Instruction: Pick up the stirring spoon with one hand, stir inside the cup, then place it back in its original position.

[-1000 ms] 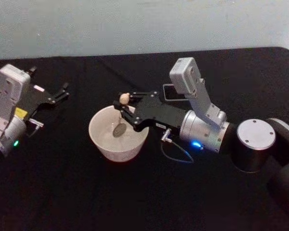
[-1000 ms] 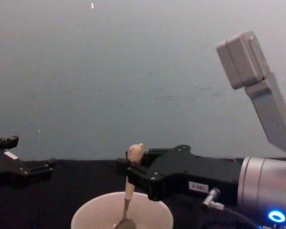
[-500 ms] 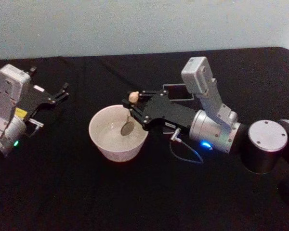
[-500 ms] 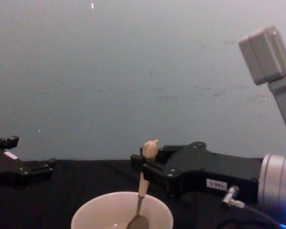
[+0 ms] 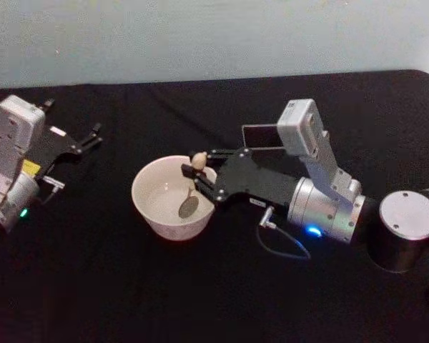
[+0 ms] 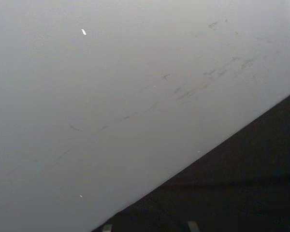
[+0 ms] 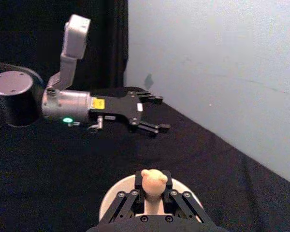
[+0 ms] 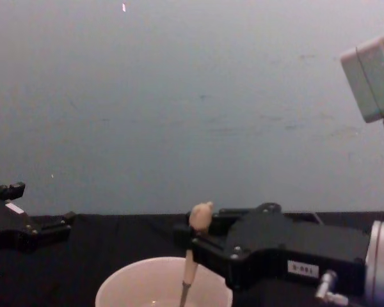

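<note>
Cream-handled metal stirring spoon (image 5: pixel 189 206) is sweeping inside wide cream-white cup (image 5: pixel 168 230) toward right tool (image 5: pixel 198 175), which is clamping the light, stiff, likely slick handle under its knob. Left tool (image 5: pixel 93 137) idling open, well apart.

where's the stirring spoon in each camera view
head view: stirring spoon left of centre, leaning into the cup, held by the right gripper.
chest view: bottom centre, knob above the cup's rim.
right wrist view: its knob close up in the gripper, with the cup beyond it.
left wrist view: faces the wall and black table.
shared landmark: the cup.
</note>
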`<action>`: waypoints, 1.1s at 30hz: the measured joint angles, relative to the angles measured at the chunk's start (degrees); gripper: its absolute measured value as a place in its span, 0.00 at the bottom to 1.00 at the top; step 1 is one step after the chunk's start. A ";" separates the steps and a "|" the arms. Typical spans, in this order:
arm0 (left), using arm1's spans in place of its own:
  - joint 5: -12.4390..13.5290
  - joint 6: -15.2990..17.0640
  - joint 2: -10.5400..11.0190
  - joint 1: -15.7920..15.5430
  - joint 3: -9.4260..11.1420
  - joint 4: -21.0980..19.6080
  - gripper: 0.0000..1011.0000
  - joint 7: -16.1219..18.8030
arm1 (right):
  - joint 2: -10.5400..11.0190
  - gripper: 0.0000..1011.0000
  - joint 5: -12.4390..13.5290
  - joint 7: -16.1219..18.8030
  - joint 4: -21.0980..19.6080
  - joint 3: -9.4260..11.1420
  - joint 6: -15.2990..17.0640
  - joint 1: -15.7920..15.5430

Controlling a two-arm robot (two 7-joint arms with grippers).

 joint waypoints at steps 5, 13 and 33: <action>0.00 0.00 0.00 0.00 0.00 0.00 0.99 0.00 | 0.13 0.20 0.07 0.42 -0.52 -0.68 0.07 -0.24; 0.00 0.00 0.00 0.00 0.00 0.00 0.99 0.00 | -1.06 0.20 -0.13 0.27 0.08 -1.62 0.08 0.64; 0.00 0.00 0.00 0.00 0.00 0.00 0.99 0.00 | -5.57 0.20 -2.75 -2.33 6.93 -1.78 -0.52 4.62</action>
